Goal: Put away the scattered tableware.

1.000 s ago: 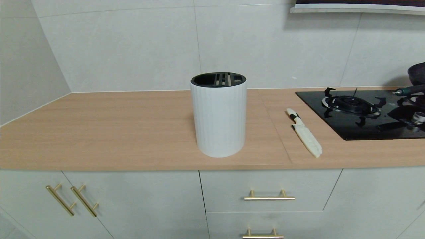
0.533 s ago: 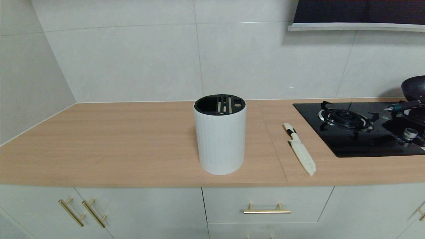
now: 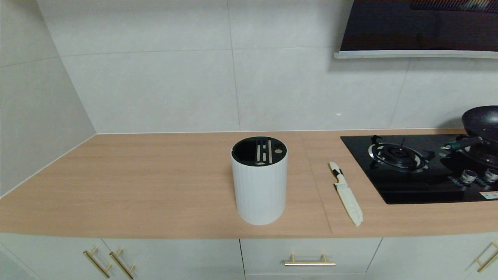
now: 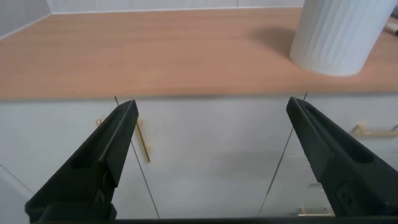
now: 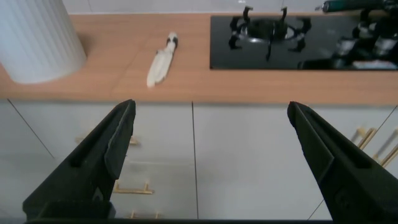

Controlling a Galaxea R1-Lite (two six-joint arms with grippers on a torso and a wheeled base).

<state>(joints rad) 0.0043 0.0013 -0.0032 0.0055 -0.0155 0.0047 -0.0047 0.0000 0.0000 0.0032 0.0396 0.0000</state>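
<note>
Knife point(image 3: 345, 193) lying flat at 3 o'clock of upright holder point(image 3: 259, 186).
I see left gripper point(image 4: 210, 104) and right gripper point(image 5: 210, 104) fingers spread wide, both empty.

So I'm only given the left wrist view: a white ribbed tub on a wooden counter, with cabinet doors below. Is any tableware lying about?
Observer: Yes, one knife lies flat on the counter, on the robot's right of the white tub.
Visitor: Is the tub closed on top?
Observer: No, its black top has narrow slots and a larger opening; nothing sticks out of it.
Visitor: And the robot's other hand?
Observer: The right hand is open, facing the cabinet fronts.
</note>
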